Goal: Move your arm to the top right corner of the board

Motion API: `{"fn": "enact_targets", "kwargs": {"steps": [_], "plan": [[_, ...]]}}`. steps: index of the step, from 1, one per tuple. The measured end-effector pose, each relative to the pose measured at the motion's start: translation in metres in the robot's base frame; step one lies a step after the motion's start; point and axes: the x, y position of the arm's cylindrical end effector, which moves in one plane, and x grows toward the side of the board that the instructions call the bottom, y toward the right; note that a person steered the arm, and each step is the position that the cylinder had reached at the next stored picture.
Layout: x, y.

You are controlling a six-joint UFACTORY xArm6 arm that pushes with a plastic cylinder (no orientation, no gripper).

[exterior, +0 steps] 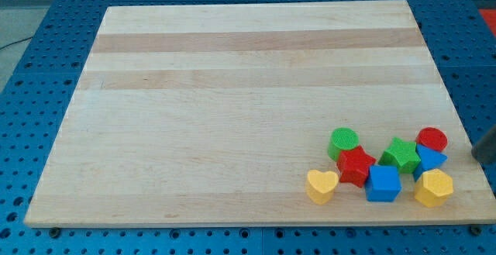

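Eight small coloured blocks sit bunched together near the bottom right of the pale wooden board (232,108), which has lengthwise grain bands and lies on a blue perforated counter (46,53). There are two of each colour. The greens are a green cylinder (343,142) and a green star-shaped block (401,154); the reds are a red star-shaped block (356,166) and a red cylinder (432,139); the blues are a blue cube (383,183) and a blue block (429,160) of angular shape that I cannot make out fully; the yellows are a yellow heart-shaped block (322,185) and a yellow hexagonal block (433,187). All look like smooth, matte, solid pieces, and most touch or nearly touch a neighbour. My tip (477,154) shows as the end of a dark rod entering from the view's right edge, just beyond the board's right side, beside the red cylinder and apart from it. This rod is my end effector. The board's top right corner (405,4) lies bare, well apart from my tip and from every block.
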Motion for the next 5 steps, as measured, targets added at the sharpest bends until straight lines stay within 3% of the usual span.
{"fn": "enact_targets", "kwargs": {"steps": [1, 3, 4, 5], "plan": [[-0.001, -0.04], [-0.003, -0.044], [-0.05, -0.006], [-0.073, -0.017]]}}
